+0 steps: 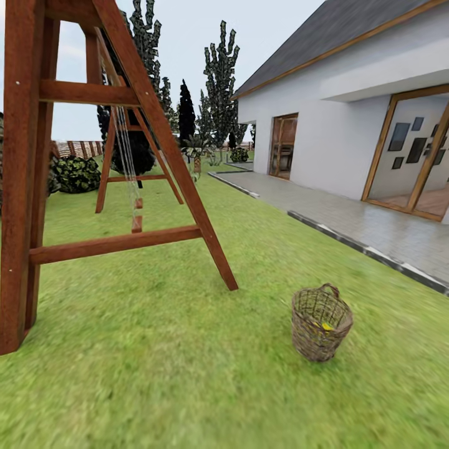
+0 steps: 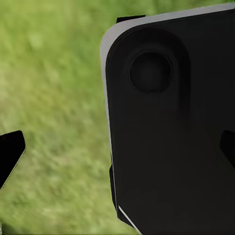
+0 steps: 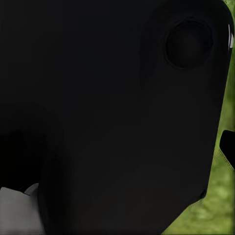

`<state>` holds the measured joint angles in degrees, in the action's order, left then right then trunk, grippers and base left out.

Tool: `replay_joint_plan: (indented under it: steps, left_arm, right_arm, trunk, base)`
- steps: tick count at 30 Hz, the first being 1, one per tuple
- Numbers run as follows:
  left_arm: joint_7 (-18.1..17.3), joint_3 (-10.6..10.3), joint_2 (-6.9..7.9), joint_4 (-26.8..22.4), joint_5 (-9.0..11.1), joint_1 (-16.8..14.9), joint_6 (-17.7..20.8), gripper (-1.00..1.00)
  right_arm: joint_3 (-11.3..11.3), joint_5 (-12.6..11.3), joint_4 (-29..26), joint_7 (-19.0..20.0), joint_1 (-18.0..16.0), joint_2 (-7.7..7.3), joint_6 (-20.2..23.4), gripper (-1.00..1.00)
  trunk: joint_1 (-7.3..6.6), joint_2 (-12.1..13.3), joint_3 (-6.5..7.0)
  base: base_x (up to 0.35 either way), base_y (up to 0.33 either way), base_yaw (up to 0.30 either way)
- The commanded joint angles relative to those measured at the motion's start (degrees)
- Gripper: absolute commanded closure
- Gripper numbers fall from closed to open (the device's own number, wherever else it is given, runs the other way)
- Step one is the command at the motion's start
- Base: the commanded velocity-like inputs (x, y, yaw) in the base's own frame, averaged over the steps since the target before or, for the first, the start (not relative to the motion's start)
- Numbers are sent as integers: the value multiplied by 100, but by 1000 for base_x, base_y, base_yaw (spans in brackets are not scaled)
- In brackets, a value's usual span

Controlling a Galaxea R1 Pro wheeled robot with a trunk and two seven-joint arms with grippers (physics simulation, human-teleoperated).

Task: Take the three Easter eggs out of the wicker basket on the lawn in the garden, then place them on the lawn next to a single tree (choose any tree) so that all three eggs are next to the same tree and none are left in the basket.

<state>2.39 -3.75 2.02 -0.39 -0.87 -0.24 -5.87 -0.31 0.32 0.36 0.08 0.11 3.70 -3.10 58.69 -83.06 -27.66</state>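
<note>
Claw spread cannot be told behind dark robot panels; wicker basket [image 1: 321, 324] half-hides something yellow.

Legible text: none on any surface.
Wicker basket [image 1: 320, 324]: plain woven twigs, no label.
Wooden swing frame [image 1: 93, 156]: bare brown beams, no marking.
House wall [image 1: 337, 131]: plain white, no number or sign.
Dark frames behind the glass door [image 1: 408, 140]: too small to read.
Wrist views: dark robot casing [image 2: 171, 127], unmarked.
</note>
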Motion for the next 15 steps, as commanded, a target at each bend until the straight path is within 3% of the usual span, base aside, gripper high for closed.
replay_joint_plan:
  steps: [1, 10, 15]
  left_arm:
    - [24, -38, 0, 4, -10, -3, -19, -100]
    - [24, -38, 0, 4, -10, -3, -18, -100]
    - [24, -38, 0, 4, -10, -3, -18, -100]
  right_arm:
    - [-4, 3, 5, 1, -1, 2, -24, -100]
    - [-4, 8, 4, 1, -3, -1, -24, -100]
    - [7, 24, 0, 1, -3, 2, -24, -100]
  trunk:
    - [3, -2, -4]
    - [3, -2, -4]
    - [3, -2, 1]
  base:
    - [322, -1, 0]
    - [322, 0, -2]
    - [322, 0, -165]
